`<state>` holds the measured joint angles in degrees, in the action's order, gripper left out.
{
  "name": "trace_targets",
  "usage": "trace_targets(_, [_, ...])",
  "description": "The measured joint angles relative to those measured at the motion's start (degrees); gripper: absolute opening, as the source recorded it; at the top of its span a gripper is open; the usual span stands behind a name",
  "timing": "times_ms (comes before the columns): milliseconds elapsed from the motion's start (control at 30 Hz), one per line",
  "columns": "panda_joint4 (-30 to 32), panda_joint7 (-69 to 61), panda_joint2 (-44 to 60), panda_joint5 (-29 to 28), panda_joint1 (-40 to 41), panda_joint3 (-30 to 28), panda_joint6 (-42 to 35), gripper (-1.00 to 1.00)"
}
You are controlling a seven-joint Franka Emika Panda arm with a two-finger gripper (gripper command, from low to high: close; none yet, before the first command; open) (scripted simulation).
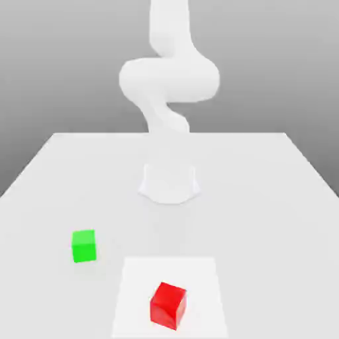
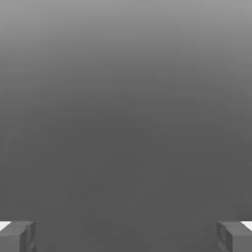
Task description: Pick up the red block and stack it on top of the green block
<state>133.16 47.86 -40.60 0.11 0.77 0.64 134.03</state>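
Observation:
The red block (image 1: pixel 167 305) sits on the table near the front edge, turned slightly askew, on a paler square patch (image 1: pixel 198 278). The green block (image 1: pixel 83 245) rests on the table toward the exterior view's left, a little farther back and apart from the red one. In the hand view my gripper (image 2: pixel 126 237) is open, its two grey fingertips (image 2: pixel 17 236) standing far apart with nothing between them and only plain grey background beyond. The white arm (image 1: pixel 169 79) rises from its base (image 1: pixel 169 182) and leaves the exterior view at the top.
The white table (image 1: pixel 278 198) stretches wide around the arm's base, which stands at the middle, behind both blocks. Grey background lies beyond the table's far edge.

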Motion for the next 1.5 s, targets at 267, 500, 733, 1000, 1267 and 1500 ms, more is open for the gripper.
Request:
trace_targets(267, [4.5,6.9,17.0,-0.2,2.1,2.0,7.3,0.00])
trace_targets(500, [8.3,13.4,31.5,-1.0,3.3,3.1,13.5,0.00])
trace_targets(733, [12.1,19.6,46.1,-1.5,3.3,2.9,19.8,0.00])
trace_targets(1000, [11.5,22.0,60.1,-2.8,2.2,1.6,30.1,-1.00])
trace_targets(1267, [12.0,21.8,57.2,-2.5,2.5,2.0,27.7,-1.00])
trace_targets(1500, [19.2,25.8,43.0,-2.5,9.8,-2.8,20.8,-1.00])
